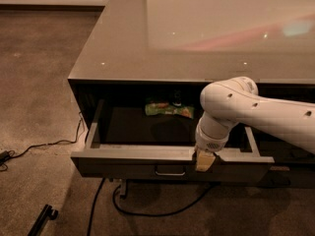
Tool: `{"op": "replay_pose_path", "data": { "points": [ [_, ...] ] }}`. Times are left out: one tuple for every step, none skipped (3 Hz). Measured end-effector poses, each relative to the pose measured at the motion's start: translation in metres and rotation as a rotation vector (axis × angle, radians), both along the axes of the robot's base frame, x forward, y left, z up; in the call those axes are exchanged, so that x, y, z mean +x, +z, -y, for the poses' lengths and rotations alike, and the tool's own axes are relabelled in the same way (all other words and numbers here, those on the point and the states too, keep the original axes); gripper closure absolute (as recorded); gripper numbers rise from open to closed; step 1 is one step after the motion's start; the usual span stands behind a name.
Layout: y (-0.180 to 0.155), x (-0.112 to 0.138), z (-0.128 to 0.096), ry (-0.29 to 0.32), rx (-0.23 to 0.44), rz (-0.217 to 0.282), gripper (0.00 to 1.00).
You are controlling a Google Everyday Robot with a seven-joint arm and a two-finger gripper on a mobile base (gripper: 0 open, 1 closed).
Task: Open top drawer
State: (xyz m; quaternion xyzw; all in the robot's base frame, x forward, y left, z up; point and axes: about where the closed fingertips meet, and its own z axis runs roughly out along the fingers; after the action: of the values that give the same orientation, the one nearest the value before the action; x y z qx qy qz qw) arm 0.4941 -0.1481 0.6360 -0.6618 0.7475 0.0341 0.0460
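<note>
The top drawer (133, 162) is pulled well out from under the glossy counter (147, 48). Its flat dark front carries a small metal pull (170, 171) at the centre. A green packet (169, 109) lies at the back inside the drawer. My gripper (204, 160) hangs from the white arm (256, 114) and sits on the drawer's front edge, just right of the pull.
Black cables (44, 146) trail over the brown carpet left of and beneath the drawer. A dark bar-shaped object (43, 218) lies on the floor at bottom left. The counter's corner overhangs the drawer at the left.
</note>
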Motion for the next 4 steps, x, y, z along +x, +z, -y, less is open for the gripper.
{"op": "replay_pose_path", "data": {
  "points": [
    [0.000,0.000,0.000,0.000,0.000,0.000,0.13],
    [0.000,0.000,0.000,0.000,0.000,0.000,0.00],
    [0.000,-0.010,0.001,0.014,0.015,0.016,0.00],
    [-0.002,-0.026,0.007,0.014,0.010,0.026,0.00]
  ]
}}
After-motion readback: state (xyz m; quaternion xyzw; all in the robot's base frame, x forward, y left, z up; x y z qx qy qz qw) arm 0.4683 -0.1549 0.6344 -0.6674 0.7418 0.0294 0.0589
